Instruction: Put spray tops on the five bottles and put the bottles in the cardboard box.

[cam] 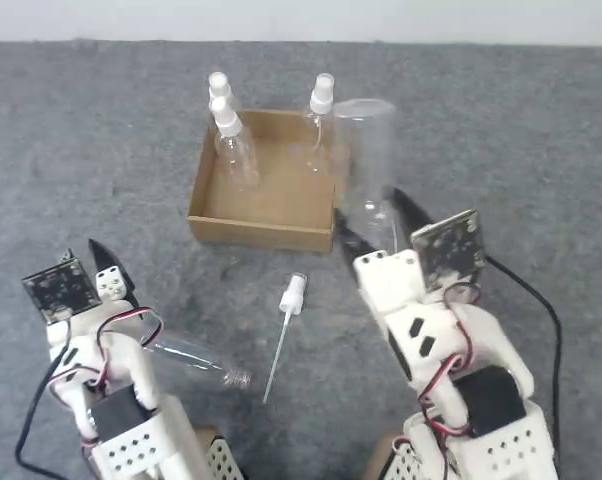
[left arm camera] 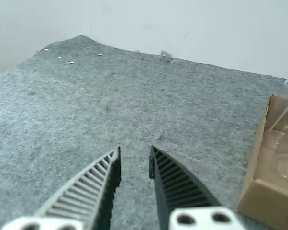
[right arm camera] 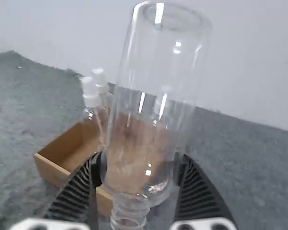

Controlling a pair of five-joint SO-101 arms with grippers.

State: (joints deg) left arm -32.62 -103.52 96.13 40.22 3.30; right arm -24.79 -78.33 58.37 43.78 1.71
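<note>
While the right gripper (right arm camera: 140,165) pinches a capless bottle (right arm camera: 153,96), neck toward its wrist, by the box's (cam: 259,231) right edge, it should turn the neck outward so the nearly shut, empty left gripper (left arm camera: 134,160) can fit the top (cam: 292,296) lying between the arms.

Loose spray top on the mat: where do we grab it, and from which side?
Take the spray top by its white head, straight down, jaws across its width. It lies flat, and the dip tube looks too thin to pinch. The left gripper is nearly shut and empty.
</note>
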